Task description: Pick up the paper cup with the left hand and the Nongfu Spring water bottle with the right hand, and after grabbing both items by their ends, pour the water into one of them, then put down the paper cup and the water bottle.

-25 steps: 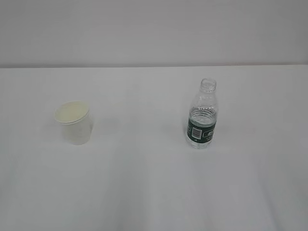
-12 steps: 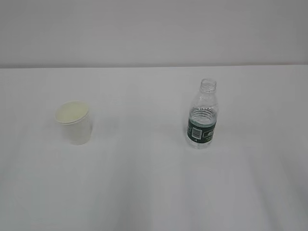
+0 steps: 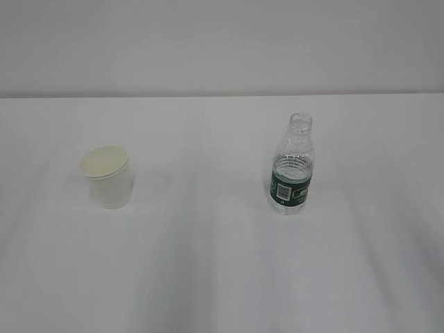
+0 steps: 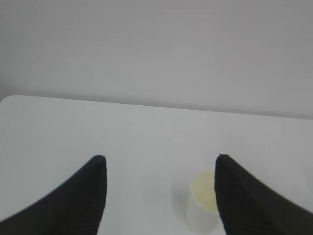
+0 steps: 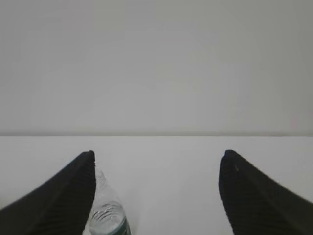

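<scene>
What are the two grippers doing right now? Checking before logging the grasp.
Left gripper: open, empty; paper cup ahead.
Right gripper: open, empty; water bottle ahead.

White paper cup (image 3: 107,177); clear bottle (image 3: 291,166), dark green label (image 3: 290,189).

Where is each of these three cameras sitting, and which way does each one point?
Exterior view: sits in front of the table, looking down at a slant at the paper cup and the water bottle; no robot part shows.
Left wrist view: looks forward over the open left gripper at the cup.
Right wrist view: looks forward over the open right gripper at the bottle.
Shared: each wrist view shares one object with the exterior view.
</scene>
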Available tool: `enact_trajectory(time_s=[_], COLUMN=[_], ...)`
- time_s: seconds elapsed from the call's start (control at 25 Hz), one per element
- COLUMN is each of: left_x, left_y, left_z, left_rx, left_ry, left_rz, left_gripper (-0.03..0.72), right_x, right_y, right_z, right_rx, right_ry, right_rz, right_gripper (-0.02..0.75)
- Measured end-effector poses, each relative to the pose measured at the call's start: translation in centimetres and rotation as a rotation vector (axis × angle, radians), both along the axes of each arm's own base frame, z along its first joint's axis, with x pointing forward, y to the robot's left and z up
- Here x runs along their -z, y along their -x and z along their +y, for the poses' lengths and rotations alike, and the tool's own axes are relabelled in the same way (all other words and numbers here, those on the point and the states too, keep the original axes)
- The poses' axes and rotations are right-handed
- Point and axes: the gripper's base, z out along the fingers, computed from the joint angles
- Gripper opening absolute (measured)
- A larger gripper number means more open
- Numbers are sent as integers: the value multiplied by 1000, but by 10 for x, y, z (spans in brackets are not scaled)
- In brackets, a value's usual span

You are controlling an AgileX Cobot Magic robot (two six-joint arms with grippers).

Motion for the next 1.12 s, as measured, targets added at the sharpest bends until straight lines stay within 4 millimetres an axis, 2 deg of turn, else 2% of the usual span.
enact_trajectory(time_s=[0.2,0.36,0.56,0.76,0.92,1.12], left_x=[4,10,21,38,61,84], left_y=[-22,-39,-63,-84,-90,-81], left_z=[2,-3,-19,-39,-46,-41], left_rx=[-24,-9,62,127,138,101], left_ry=[2,-6,-46,-65,-73,-63], left_rz=[-19,-25,-40,-60,-78,-108], left_gripper=[494,494,494,494,494,494], right_x=[-5,-2,11,20,36,66], right_y=[-17,-32,-51,-70,-82,-86], right_z=[-2,-3,0,15,27,32], right_rx=[41,68,61,-1,-56,-88], right_ry=[-18,-17,40,73,61,-3], right_rz=[-72,-93,-42,-42,-43,-54], right_gripper=[580,530,519,516,515,515])
